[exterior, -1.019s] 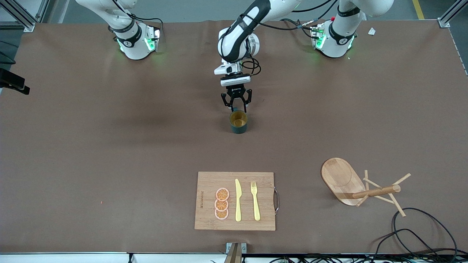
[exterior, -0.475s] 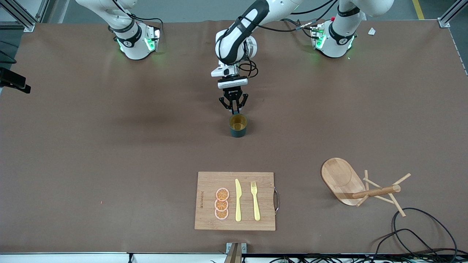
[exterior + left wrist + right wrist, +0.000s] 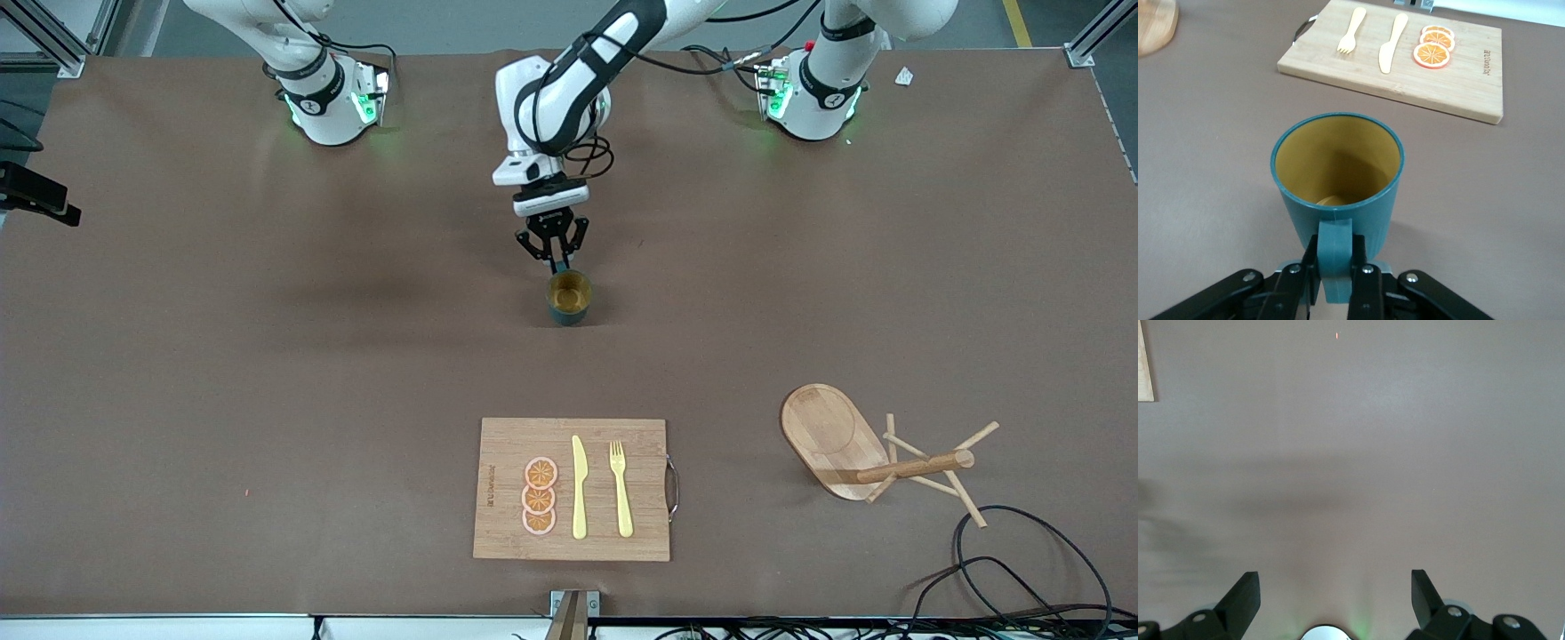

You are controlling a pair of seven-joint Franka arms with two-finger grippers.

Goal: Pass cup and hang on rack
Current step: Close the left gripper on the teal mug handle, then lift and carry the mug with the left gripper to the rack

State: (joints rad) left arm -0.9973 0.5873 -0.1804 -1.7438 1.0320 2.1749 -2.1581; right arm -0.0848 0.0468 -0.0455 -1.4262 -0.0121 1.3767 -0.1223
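Cup (image 3: 569,299) is being held above mid-table, and the left gripper (image 3: 555,260) is pinching its loop handle (image 3: 1335,248) tight between both fingers. The right gripper (image 3: 1335,593) is waiting over bare table with its jaws spread wide, grasping nothing. The rack (image 3: 867,452) is standing upright toward the left arm's end, nearer the front camera. The cutting board (image 3: 573,488) is carrying a small burned-in logo along one edge, too tiny to read.
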